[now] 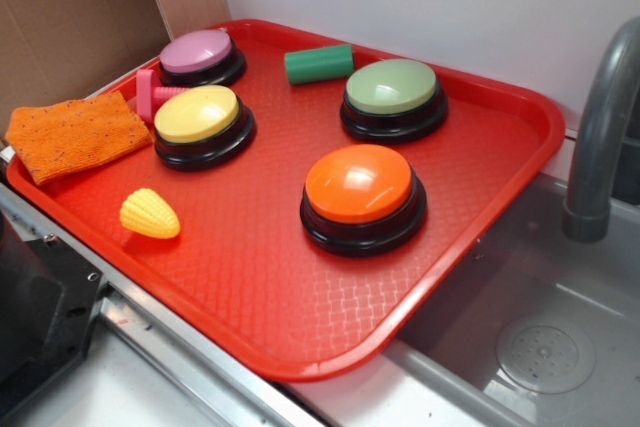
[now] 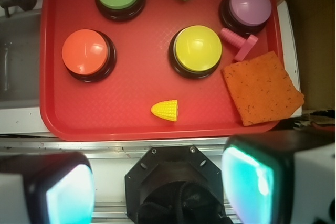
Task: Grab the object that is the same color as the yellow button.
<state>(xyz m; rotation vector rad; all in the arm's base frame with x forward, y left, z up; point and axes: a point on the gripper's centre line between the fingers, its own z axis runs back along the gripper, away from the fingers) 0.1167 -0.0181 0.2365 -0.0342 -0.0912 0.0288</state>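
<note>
The small yellow toy corn cob (image 1: pixel 150 214) lies on its side on the red tray (image 1: pixel 250 277), near the tray's front edge. The yellow-domed button (image 1: pixel 198 117) stands behind it, a little apart. In the wrist view the corn cob (image 2: pixel 165 110) lies below the yellow button (image 2: pixel 197 49), near the tray's (image 2: pixel 131 93) lower rim. My gripper (image 2: pixel 163 187) is high above and off the tray's near edge. Its two fingers stand wide apart with nothing between them. The gripper does not show in the exterior view.
On the tray are an orange button (image 1: pixel 359 187), a pale-green button (image 1: pixel 392 89), a purple button (image 1: pixel 197 52), a green cylinder (image 1: pixel 319 63), a pink bolt (image 1: pixel 155 94) and an orange cloth (image 1: pixel 75 132). A sink (image 1: pixel 540 337) and faucet (image 1: pixel 600 127) lie right. The black robot base (image 2: pixel 178 182) sits below the gripper.
</note>
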